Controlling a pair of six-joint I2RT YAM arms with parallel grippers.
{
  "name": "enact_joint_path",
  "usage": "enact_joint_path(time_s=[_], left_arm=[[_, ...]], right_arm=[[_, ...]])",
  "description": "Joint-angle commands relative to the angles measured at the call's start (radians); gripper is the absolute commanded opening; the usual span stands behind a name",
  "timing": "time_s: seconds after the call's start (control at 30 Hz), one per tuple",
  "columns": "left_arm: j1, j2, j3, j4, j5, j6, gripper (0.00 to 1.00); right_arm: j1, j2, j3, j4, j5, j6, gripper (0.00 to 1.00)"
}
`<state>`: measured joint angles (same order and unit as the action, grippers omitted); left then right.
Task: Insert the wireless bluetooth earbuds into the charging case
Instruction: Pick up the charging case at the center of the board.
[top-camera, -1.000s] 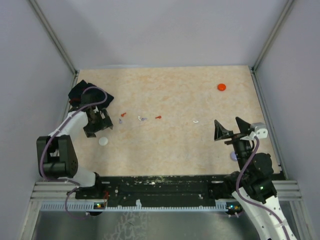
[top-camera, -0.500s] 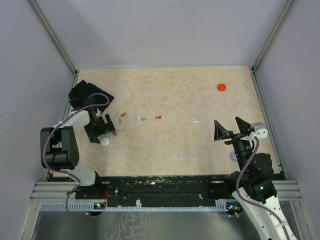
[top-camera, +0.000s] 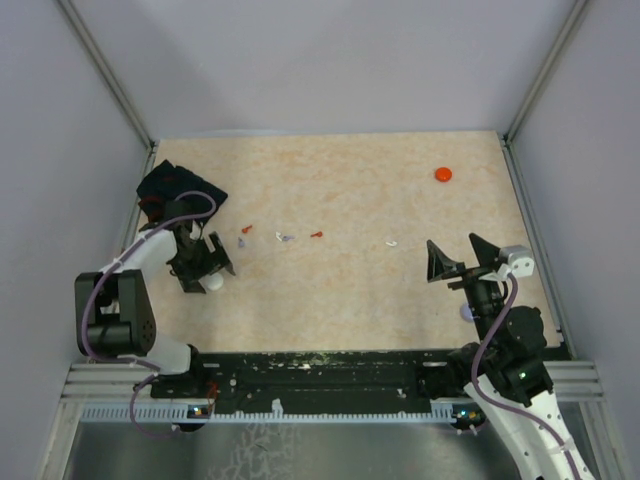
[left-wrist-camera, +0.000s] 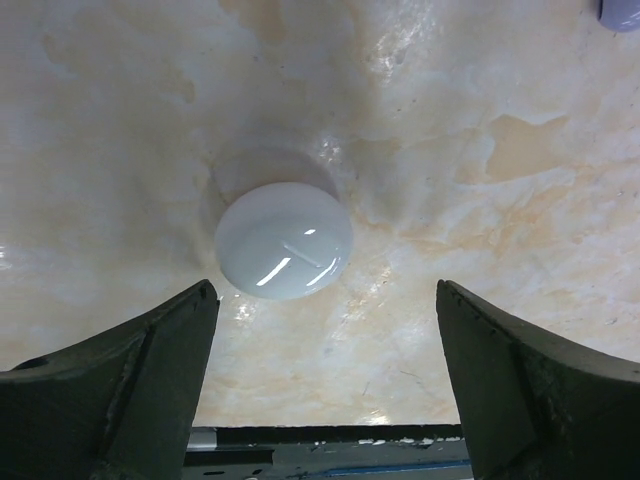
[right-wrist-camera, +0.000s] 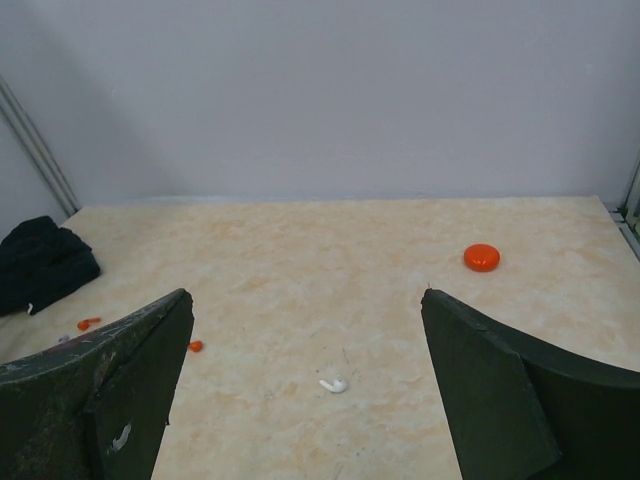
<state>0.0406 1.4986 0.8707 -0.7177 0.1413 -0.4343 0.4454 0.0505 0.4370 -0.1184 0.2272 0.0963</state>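
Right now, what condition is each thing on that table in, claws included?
White case: shut, lying flat, not gripped.
Left gripper: open, empty, poised above that case.
Right gripper: open, empty.
Red case: shut, lying at the far right.
Earbuds: loose, scattered, none in a case.
Black cloth: crumpled at the far left.

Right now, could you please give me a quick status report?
Left gripper jaws open over white round case. Right gripper open, empty. Earbuds loose mid-table. Nothing between jaws and case.
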Motion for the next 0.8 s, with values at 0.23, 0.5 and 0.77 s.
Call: enact_joint_path(time_s=[0.23, 0.5, 0.77], left_arm=[[-0.086, 0.036, 0.087, -0.104, -0.182, 0.045, 0.95], [-0.171, 0.139, 0.168, -0.106, -0.334, 0.121, 0.97], [-0.172, 0.198, 0.163, -0.064, -0.294, 0.161, 0.95]], right_arm=[[0.015, 0.01, 0.003, 0.049, -0.017, -0.011, 0.96], [0.015, 0.017, 0.004, 0.046, -0.022, -0.012, 0.96], [0.015, 0.021, 0.004, 0.045, -0.028, -0.011, 0.96]])
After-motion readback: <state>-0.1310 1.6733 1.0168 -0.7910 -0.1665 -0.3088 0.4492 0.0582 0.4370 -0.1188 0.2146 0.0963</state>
